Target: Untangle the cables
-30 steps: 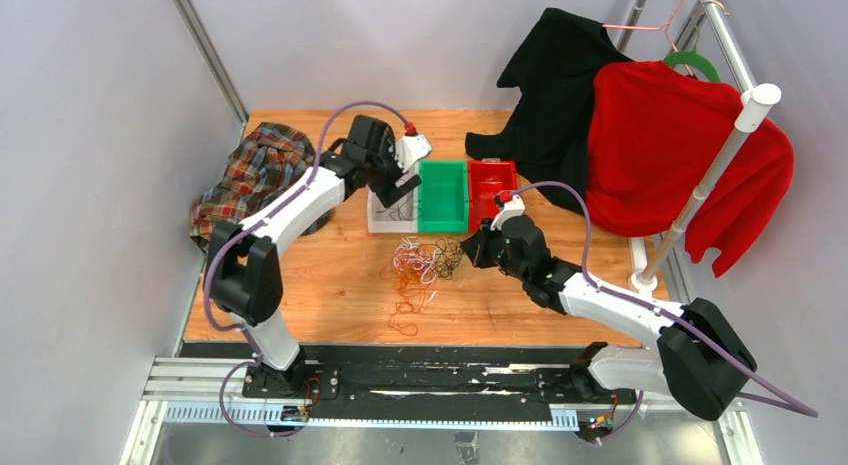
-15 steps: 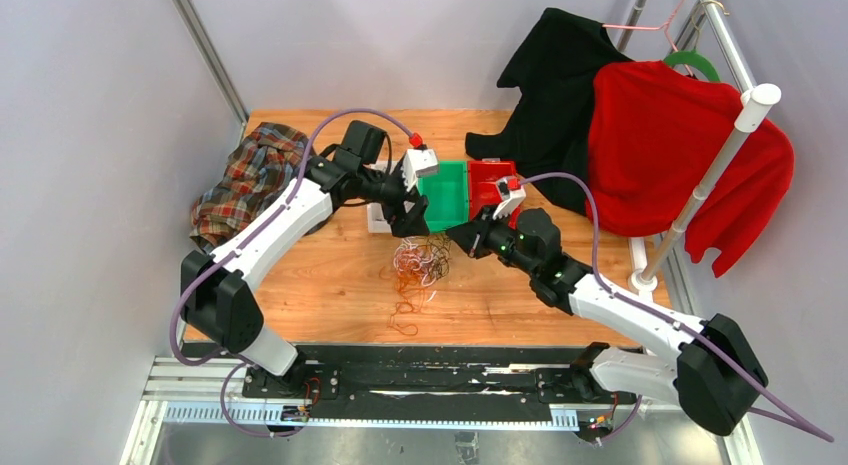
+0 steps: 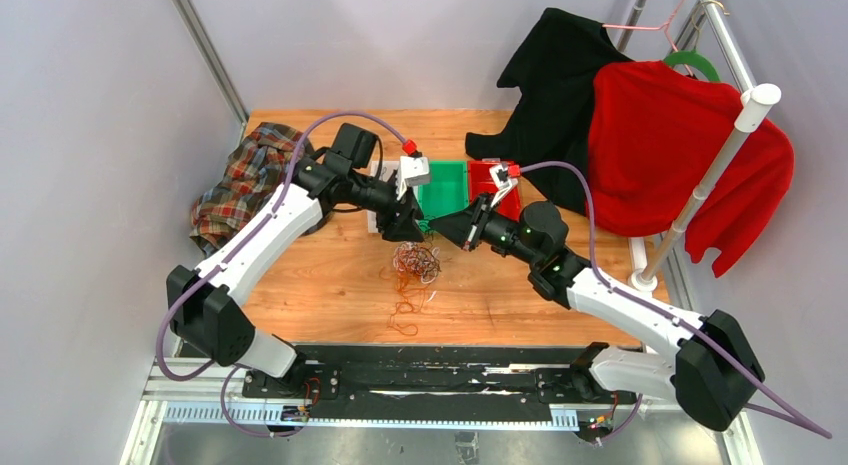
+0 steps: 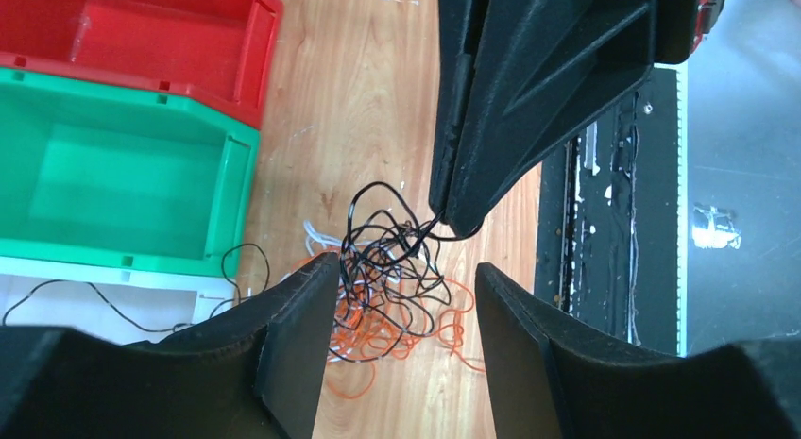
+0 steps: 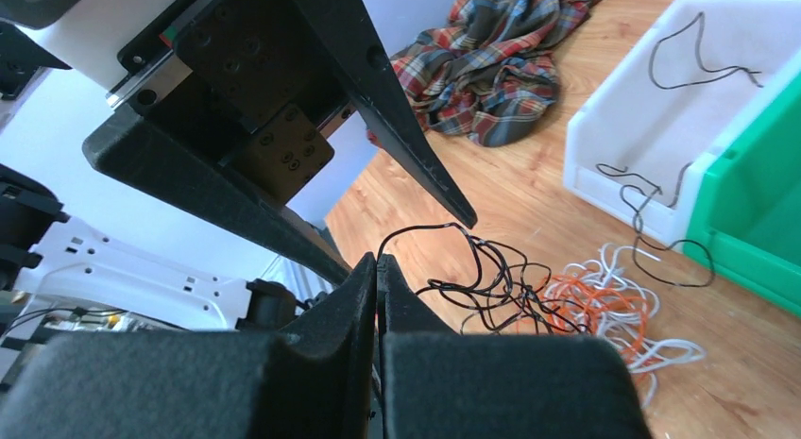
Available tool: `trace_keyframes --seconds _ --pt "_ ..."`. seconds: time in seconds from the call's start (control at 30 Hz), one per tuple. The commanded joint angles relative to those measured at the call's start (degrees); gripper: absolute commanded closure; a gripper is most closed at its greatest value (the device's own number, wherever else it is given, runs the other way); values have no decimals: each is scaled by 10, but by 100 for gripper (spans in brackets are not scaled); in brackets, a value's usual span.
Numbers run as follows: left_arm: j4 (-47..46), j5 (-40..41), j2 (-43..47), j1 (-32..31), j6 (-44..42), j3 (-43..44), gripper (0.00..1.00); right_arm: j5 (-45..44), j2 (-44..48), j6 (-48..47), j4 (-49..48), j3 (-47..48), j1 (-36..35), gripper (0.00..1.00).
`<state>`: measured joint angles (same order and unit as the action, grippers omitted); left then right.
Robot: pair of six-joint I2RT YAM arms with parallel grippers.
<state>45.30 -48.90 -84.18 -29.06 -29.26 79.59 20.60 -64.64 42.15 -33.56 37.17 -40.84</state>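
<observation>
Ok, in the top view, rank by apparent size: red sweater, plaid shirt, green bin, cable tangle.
Largest first:
1. red sweater
2. plaid shirt
3. green bin and cable tangle look about alike, so I leave them unranked.

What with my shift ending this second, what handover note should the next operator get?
Right gripper: shut on a black cable from the tangle.
Left gripper: open, fingers either side of the tangle, holding nothing.
Tangle of black, orange and white cables lies on the table near the bins.
Done: a second black cable lies in the white bin.
Left: separate the rest; green bin looks empty.
</observation>
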Motion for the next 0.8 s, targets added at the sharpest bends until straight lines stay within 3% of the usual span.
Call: trace_keyframes --seconds 0.0,0.1,0.27,0.3,0.4,0.47,0.57,0.77 --pt "15 -19 16 -3 -28 -7 41 57 -21 41 -68 24 6 99" --pt "19 -30 19 -6 -29 -20 41 63 -21 49 -76 31 5 99" --pt "20 -17 33 -6 -29 -47 50 48 2 46 -60 36 5 99" --pt "20 -17 35 -6 -24 -48 55 48 5 48 -61 37 6 99" --pt "7 -15 41 -6 16 -48 84 48 11 48 -58 40 5 99" --pt "4 -8 46 -6 41 -40 97 40 17 45 -48 38 5 99" --pt "3 2 54 -6 87 -23 99 27 29 34 -33 35 6 99" --pt "16 100 83 -5 149 31 99 -33 76 -23 59 34 7 95"
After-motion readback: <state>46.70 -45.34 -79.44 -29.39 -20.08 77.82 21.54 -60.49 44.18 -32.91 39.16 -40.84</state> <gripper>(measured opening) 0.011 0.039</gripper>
